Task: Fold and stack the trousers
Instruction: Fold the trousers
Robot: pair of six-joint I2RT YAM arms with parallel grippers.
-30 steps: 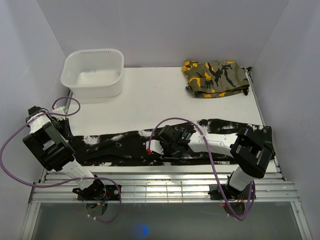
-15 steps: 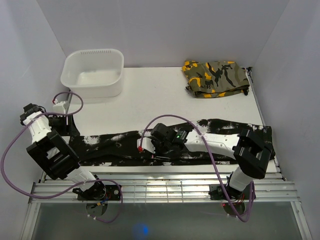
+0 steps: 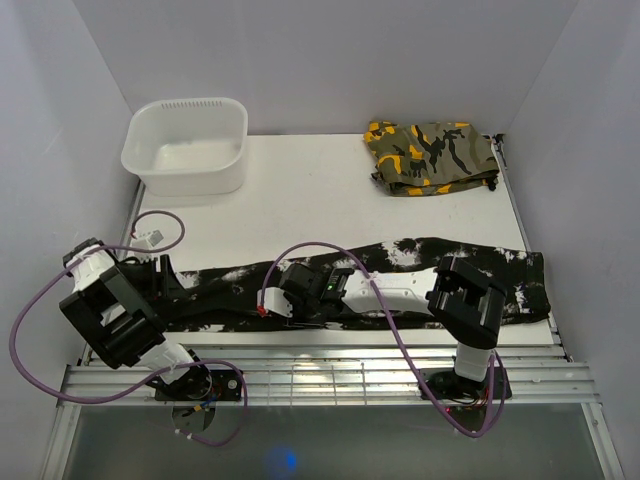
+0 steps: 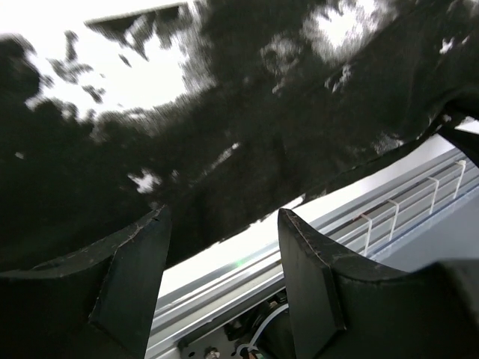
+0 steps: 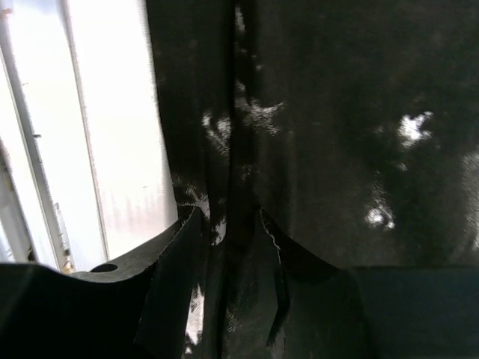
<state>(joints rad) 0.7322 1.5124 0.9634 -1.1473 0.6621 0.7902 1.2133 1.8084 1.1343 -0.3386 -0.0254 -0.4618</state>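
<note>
- the trousers (image 3: 230, 288) lie stretched out lengthwise along the near edge of the table (image 3: 330, 190);
- the left gripper (image 4: 221, 250) sits at their left end, fingers spread apart;
- the right gripper (image 5: 228, 243) is mid-length, part open around a raised fold of fabric.

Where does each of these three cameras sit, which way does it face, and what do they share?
Top external: above and behind the bases, looking down on the table; left arm and right arm show.
Left wrist: faces the trousers past the open left end effector.
Right wrist: looks down at the trousers; right end effector part open around a fold.
All share the trousers.
</note>
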